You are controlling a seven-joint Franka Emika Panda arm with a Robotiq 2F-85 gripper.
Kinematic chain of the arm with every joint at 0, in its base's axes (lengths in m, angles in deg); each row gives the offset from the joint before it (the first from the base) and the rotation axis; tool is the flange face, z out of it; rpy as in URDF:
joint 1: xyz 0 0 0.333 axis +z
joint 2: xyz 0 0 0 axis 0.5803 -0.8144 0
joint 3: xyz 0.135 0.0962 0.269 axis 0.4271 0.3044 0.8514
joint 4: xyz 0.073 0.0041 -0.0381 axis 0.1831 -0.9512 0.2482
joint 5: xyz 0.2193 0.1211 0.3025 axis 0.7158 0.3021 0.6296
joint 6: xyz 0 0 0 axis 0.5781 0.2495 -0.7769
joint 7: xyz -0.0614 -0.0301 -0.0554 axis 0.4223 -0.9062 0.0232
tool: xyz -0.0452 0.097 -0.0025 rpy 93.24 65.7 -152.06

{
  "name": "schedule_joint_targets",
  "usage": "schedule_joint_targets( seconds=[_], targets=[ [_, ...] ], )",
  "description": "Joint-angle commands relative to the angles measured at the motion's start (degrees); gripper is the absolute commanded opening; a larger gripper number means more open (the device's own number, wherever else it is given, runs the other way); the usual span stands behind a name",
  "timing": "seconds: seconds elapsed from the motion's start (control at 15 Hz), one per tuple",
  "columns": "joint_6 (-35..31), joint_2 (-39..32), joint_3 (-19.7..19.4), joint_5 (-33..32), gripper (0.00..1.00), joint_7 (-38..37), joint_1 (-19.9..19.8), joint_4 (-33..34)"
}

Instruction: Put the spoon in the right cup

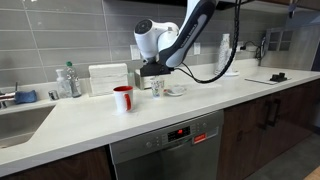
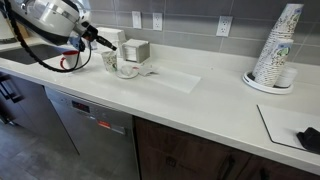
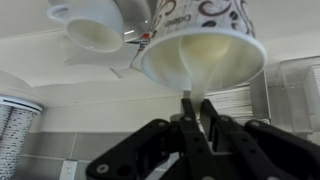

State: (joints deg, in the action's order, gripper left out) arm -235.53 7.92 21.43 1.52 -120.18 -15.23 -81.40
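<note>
One spoon (image 3: 187, 100) stands clenched in your tool (image 3: 195, 118), right over the right cup (image 3: 200, 50), its far end inside that cup. The red cup (image 3: 95, 30) sits just beside the right cup on the tabletop (image 1: 200, 105).

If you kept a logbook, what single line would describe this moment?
gripper: shut on spoon | spoon: tip inside whitish printed cup | red cup: beside it | release: not yet
</note>
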Motion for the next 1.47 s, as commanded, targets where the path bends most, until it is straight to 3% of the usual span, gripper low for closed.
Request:
schedule_joint_targets(
  seconds=[0.0,0.6,0.67,0.93,1.13,1.2,1.33,1.4],
  targets=[
    [3.50,0.52,3.64,-2.02,0.03,-1.31,-2.17,-0.84],
    [7.14,0.84,6.93,-1.92,0.03,-1.06,-4.40,-0.99],
    [7.17,0.85,7.09,-1.87,0.29,-0.96,-4.59,-0.99],
    [6.87,0.78,7.45,-1.95,0.61,-0.91,-5.17,-0.73],
    [6.75,0.77,7.69,-1.90,0.63,-0.84,-5.39,-0.56],
    [6.72,0.88,7.77,-1.98,0.59,-0.87,-5.42,-0.55],
    [6.06,1.51,8.16,-1.58,0.70,-0.29,-5.72,-0.80],
    [5.60,2.25,8.48,-1.01,0.86,0.40,-5.99,-1.13]
  ],
)
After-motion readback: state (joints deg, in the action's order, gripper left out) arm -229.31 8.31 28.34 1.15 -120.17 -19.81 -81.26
